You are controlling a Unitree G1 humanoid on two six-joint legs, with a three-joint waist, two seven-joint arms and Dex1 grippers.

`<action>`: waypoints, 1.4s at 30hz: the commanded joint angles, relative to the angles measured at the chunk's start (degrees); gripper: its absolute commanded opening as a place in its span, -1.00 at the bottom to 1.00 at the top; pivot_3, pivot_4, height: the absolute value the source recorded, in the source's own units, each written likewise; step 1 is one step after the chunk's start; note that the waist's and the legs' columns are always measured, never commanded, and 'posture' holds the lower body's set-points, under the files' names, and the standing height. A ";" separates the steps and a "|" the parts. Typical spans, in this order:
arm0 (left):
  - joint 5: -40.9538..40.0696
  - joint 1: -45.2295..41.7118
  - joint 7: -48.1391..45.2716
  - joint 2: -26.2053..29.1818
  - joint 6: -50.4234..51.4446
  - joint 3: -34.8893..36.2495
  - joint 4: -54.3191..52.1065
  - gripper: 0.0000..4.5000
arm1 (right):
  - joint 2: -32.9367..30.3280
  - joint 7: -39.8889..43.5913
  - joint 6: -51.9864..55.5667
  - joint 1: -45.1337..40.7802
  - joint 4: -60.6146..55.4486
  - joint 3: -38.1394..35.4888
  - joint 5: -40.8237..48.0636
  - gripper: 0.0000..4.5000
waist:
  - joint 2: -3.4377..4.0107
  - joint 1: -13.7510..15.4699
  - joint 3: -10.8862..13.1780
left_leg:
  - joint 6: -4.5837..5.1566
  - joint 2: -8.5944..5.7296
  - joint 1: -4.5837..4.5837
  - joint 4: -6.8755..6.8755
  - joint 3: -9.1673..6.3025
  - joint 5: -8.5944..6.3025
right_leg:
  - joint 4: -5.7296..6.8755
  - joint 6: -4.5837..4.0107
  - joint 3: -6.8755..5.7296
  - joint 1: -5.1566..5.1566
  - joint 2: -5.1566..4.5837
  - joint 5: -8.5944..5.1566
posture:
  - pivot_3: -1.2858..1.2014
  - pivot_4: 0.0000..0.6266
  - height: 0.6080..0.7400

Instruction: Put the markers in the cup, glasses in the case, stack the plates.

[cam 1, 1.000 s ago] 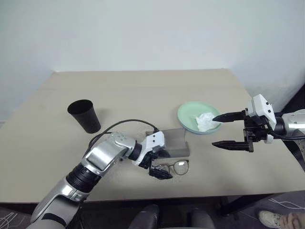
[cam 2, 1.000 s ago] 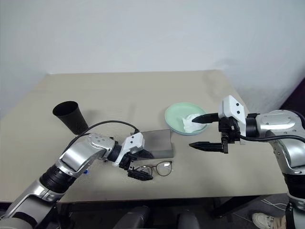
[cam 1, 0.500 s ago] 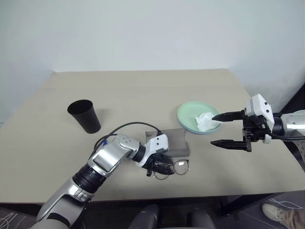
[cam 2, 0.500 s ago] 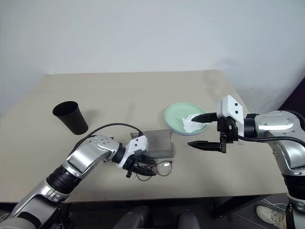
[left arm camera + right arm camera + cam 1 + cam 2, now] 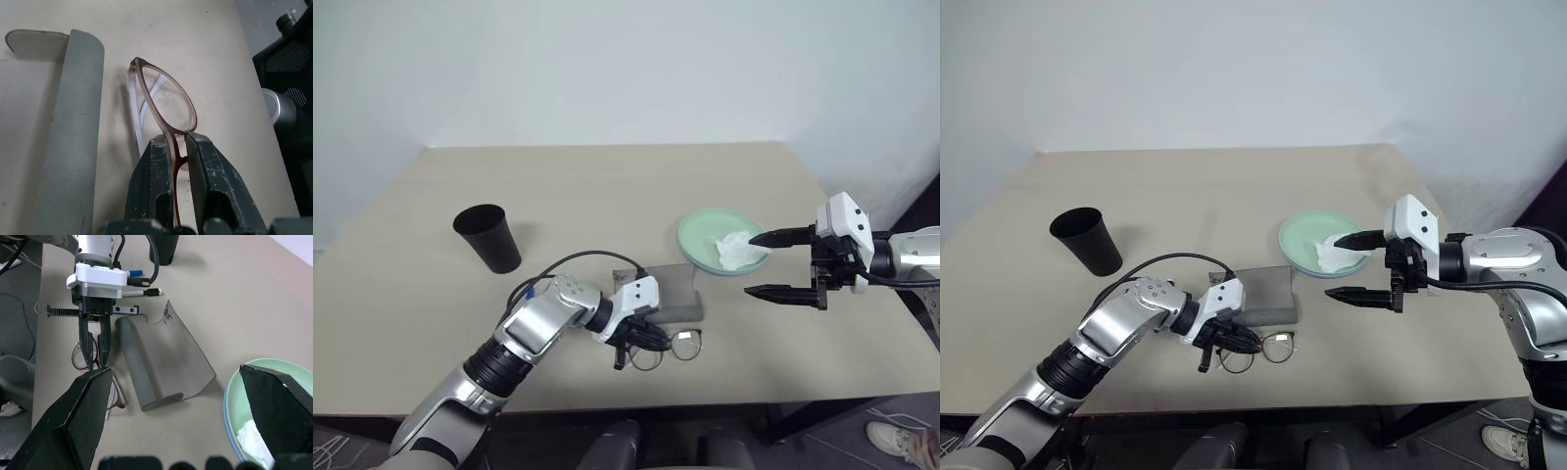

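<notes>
Glasses pinched at the bridge, case waiting just beside.

Left claw [image 5: 178, 147] closed on the bridge of the glasses [image 5: 164, 100], lying on the worktop [image 5: 607, 196] just in front of the grey case [image 5: 675, 291]; right claw [image 5: 781, 264] spread wide and empty, hovering beside the green plate [image 5: 700, 235] with its crumpled tissue [image 5: 734, 250]. Best done gently: lift straight and level, keep the thin frame from twisting, carry over the case and lower flat before letting go. Left wrist view gives the pinch itself, frame between the fingers, case edge alongside. Right wrist view gives the case from the far side, plus two markers [image 5: 139, 282] tucked behind the left claw. Head views add the black cup [image 5: 487, 237], well apart to the left.
</notes>
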 commanded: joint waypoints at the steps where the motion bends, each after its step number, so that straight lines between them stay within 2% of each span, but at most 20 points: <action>1: -4.51 -1.84 -2.09 -1.06 2.09 3.83 -1.27 -0.79 | -0.44 -0.34 -0.95 -1.35 -0.63 -0.62 0.07 1.00 | 0.00 -0.01 0.00 | 0.00 0.00 -0.01 0.00 0.00 0.00 | 0.00 0.01 0.00 0.00 0.00 0.00 | 0.03 -1.00 0.14; 4: -4.78 -2.40 -2.76 -0.89 2.52 3.87 -1.00 -0.79 | -0.24 -0.52 -1.13 -1.81 -0.31 -0.25 -0.26 1.00 | 0.00 -0.06 0.00 | 0.00 0.00 -0.01 0.01 -0.01 0.00 | 0.00 0.01 -0.01 -0.02 0.01 0.01 | 0.03 -1.00 0.14; 7: -4.37 -2.38 -3.29 -0.34 2.26 3.03 -0.73 -1.00 | -0.05 -0.78 -1.21 -2.13 -0.24 0.07 -0.52 1.00 | 0.00 -0.13 0.00 | 0.00 0.00 0.00 0.01 0.01 0.00 | 0.00 0.01 0.01 -0.01 0.01 0.01 | 0.03 -1.00 0.14; 15: -3.86 -2.10 -4.31 0.73 1.10 2.43 -1.40 -1.00 | -0.16 -1.06 -1.23 -2.26 -0.08 0.42 -0.42 1.00 | 0.00 -0.05 0.00 | 0.01 0.00 0.00 0.01 0.01 0.00 | 0.00 0.01 0.01 0.00 0.00 0.01 | 0.03 -1.00 0.14; 20: -4.31 -3.56 -2.53 -0.84 0.99 4.32 -0.02 -1.00 | -0.04 -1.37 -1.29 -1.96 -0.06 0.80 -0.57 1.00 | -0.01 -0.01 0.00 | 0.01 0.00 -0.01 0.01 0.00 0.00 | 0.00 0.02 0.01 -0.01 0.00 0.02 | 0.03 -1.00 0.14; 24: -3.91 -3.99 -2.63 -0.40 1.84 3.73 1.28 -0.61 | -0.11 -1.49 -1.32 -1.87 -0.02 0.91 -0.44 1.00 | 0.00 -0.09 0.00 | 0.01 0.00 0.00 0.02 0.00 0.00 | 0.00 0.02 0.00 0.00 0.01 0.02 | 0.03 -1.00 0.14; 31: -1.42 -3.96 0.71 -1.88 0.19 3.40 3.90 0.47 | -0.18 -1.57 -1.20 -1.97 0.05 1.06 -0.45 1.00 | -0.01 -0.05 0.00 | 0.01 0.00 0.00 0.03 0.01 0.00 | -0.01 0.02 0.01 0.00 0.01 0.02 | 0.03 -1.00 0.14; 42: -1.80 -1.24 -2.09 -0.67 0.99 0.67 1.32 0.47 | -0.17 -2.30 -1.02 -1.87 -0.22 1.23 -0.64 1.00 | 0.00 -0.09 0.00 | 0.02 0.00 -0.01 0.05 0.01 0.00 | -0.01 0.04 0.02 0.00 0.01 0.04 | 0.03 -1.00 0.14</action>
